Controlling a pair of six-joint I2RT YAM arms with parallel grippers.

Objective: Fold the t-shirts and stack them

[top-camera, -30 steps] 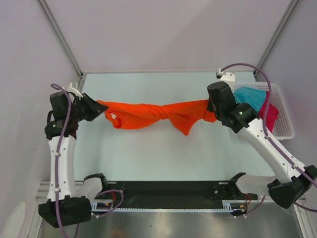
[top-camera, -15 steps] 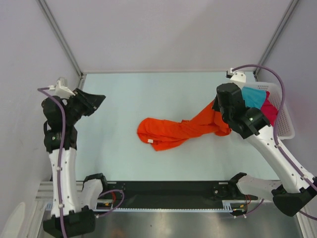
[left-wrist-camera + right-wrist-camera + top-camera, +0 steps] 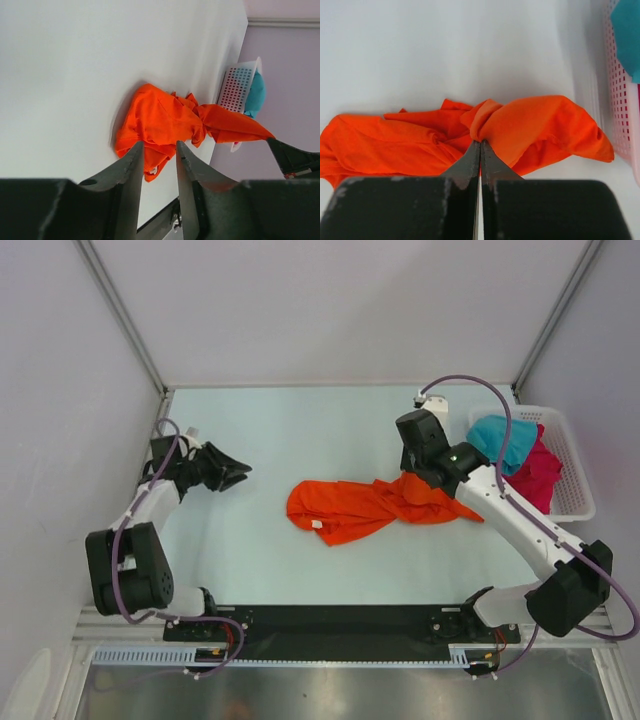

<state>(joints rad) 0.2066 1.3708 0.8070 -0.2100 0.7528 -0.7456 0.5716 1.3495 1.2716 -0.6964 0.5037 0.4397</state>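
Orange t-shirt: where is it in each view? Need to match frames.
Top external: orange t-shirt bunched mid-table, slightly right of centre.
Left wrist: orange t-shirt at frame centre.
Right wrist: orange t-shirt across the lower half.
Shared landmark: white basket, beyond one end of the shirt in all three.

Both arms share one build: white tubular links joined by chunky black housings. The left arm (image 3: 143, 510) shows at the left of the top view, the right arm (image 3: 515, 515) at the right. A thin purple left cable (image 3: 114, 575) runs along one, and a purple right cable (image 3: 465, 377) arcs over the other, near a small white block (image 3: 436, 402). The left gripper (image 3: 158, 146) has matte dark-grey wedge fingers (image 3: 127, 185), one with a round hole near its base. The right gripper (image 3: 480, 143) has black tapered fingers (image 3: 465, 167) with faint pale scuffs.
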